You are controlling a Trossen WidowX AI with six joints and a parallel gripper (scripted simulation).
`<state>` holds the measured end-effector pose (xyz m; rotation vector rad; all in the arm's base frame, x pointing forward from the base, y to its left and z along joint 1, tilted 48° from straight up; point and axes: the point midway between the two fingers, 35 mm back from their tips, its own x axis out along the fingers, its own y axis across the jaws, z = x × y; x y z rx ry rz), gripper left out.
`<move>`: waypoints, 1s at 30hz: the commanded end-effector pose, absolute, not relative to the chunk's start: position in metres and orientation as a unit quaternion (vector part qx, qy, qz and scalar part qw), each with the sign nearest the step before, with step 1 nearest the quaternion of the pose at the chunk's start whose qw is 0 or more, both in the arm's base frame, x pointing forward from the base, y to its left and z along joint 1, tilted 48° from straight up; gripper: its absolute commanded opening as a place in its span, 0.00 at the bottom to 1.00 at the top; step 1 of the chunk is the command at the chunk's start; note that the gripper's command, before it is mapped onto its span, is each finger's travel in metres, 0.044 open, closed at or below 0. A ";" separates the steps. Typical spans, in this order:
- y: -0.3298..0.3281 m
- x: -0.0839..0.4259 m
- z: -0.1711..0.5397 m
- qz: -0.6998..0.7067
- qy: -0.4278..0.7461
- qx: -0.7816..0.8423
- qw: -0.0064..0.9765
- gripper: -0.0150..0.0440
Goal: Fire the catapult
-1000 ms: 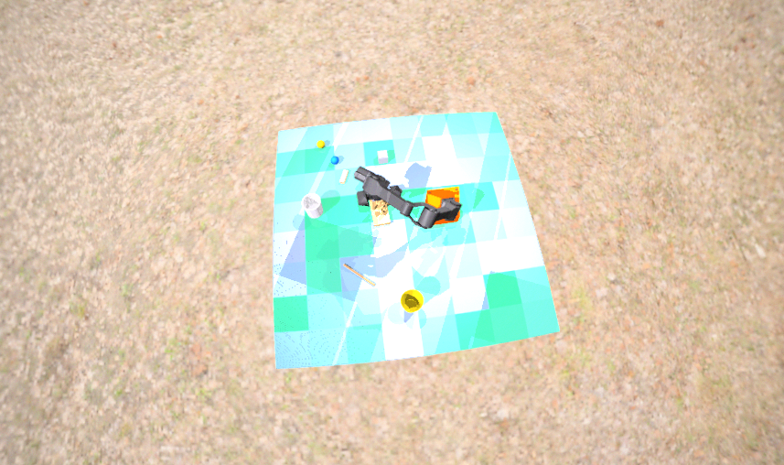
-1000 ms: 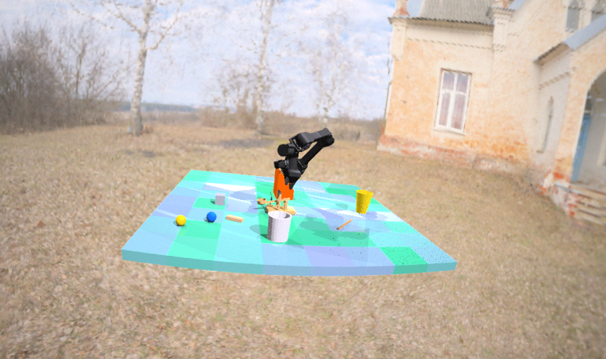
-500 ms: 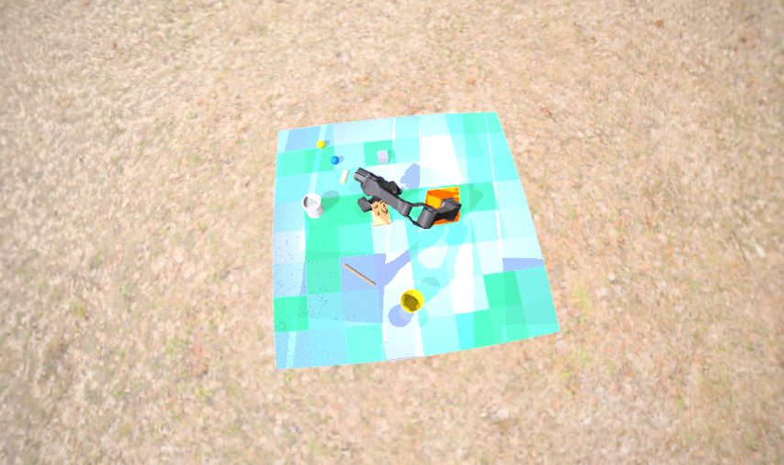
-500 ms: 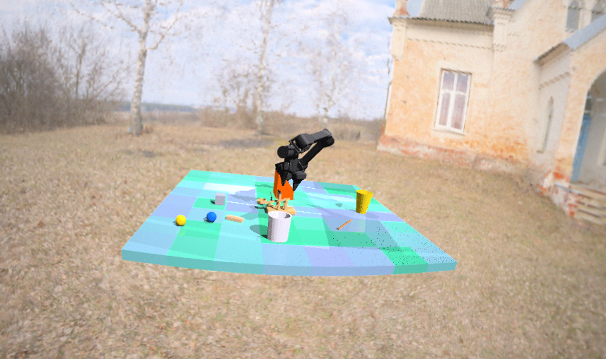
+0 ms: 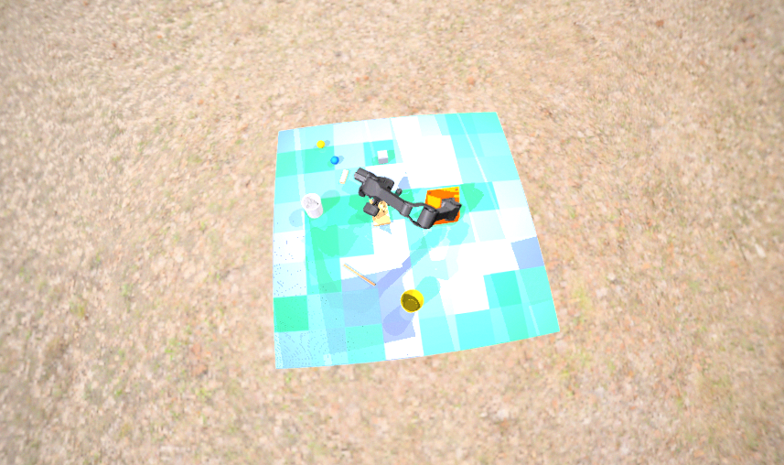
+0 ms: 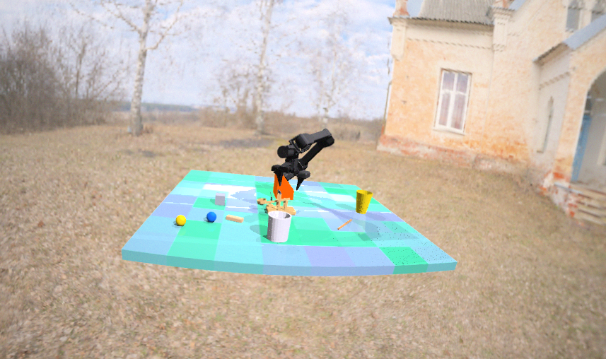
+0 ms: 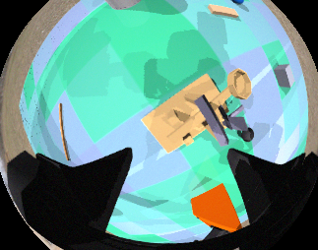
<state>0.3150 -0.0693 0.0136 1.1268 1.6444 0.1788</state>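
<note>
The wooden catapult (image 5: 381,220) (image 6: 276,208) (image 7: 159,127) stands near the middle. Its scoop (image 6: 261,201) (image 7: 239,84) looks empty and points left in the exterior view; the opposite end faces right. The white mug (image 5: 312,206) (image 6: 278,227) (image 7: 123,4) stands upright at the left in the top view, in front of the catapult in the exterior view. A blue ball (image 5: 334,159) (image 6: 211,216) and a yellow ball (image 5: 320,144) (image 6: 180,220) lie apart from it. My gripper (image 6: 289,187) (image 7: 182,154) is open and empty above the catapult, fingers pointing down.
My orange base (image 6: 282,187) (image 7: 215,207) stands behind the catapult. A yellow cup (image 5: 412,300) (image 6: 363,201), a thin stick (image 5: 359,275) (image 6: 344,224) (image 7: 64,132), a grey cube (image 5: 382,156) (image 6: 219,199) (image 7: 284,76) and a small wooden block (image 5: 343,177) (image 6: 235,218) (image 7: 223,11) lie around.
</note>
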 end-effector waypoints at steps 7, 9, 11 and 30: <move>-0.069 0.315 0.015 0.185 0.671 0.382 0.608 1.00; -0.069 0.315 0.015 0.209 0.664 0.360 0.621 1.00; -0.070 0.315 0.015 0.232 0.656 0.338 0.633 1.00; -0.070 0.314 0.017 0.433 0.545 0.114 0.708 1.00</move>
